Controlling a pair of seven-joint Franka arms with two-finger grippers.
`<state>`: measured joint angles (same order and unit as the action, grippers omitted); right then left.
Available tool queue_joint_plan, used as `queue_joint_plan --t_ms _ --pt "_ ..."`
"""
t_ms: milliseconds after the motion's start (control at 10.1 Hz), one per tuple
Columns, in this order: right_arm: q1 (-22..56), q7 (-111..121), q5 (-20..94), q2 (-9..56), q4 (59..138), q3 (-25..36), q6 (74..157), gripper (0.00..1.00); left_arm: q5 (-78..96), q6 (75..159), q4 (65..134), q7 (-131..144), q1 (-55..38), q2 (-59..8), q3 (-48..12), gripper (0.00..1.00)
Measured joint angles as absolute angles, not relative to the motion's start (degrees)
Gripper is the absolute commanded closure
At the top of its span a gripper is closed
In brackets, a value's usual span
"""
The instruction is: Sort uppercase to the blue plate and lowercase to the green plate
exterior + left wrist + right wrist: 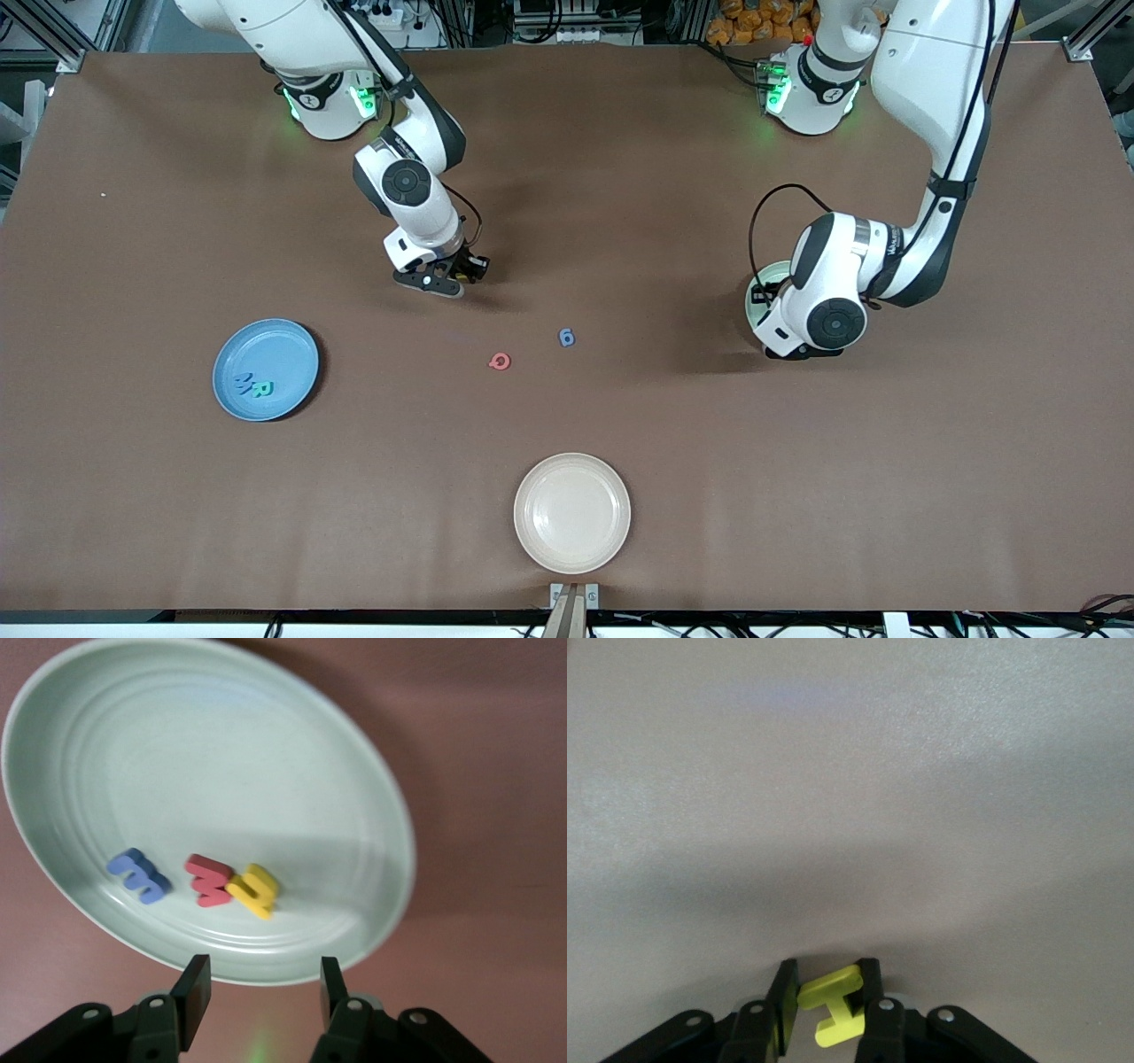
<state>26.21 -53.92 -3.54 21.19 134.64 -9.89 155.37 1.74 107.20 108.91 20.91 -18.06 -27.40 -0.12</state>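
My right gripper is just closing on the yellow H, down at the bare table top; in the front view it is between the robots' bases and the red Q. The blue g lies beside the Q. The blue plate holds the blue M and teal R. My left gripper is open and empty over the rim of the green plate, which holds the blue m, red w and yellow h. The green plate is mostly hidden under the left arm.
A cream plate sits near the table's front edge, nearer to the front camera than the Q and g. Brown table surface lies between the plates.
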Motion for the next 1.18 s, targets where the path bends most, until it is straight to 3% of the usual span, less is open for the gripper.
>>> queue_joint_plan --t_ms 493,888,1184 --pt "24.9 -53.7 -3.6 20.4 134.1 -9.9 156.7 1.0 5.7 107.7 102.6 30.2 -19.1 -27.5 -3.6 0.42" --pt "16.5 -44.5 -3.8 17.1 133.4 -9.5 156.7 1.0 5.7 110.6 93.0 39.8 -23.8 -33.6 -4.0 0.42" --pt "8.6 -31.3 -3.9 16.9 132.0 -8.2 156.7 1.0 5.7 115.6 90.1 44.3 -26.4 -35.8 -4.4 0.42"
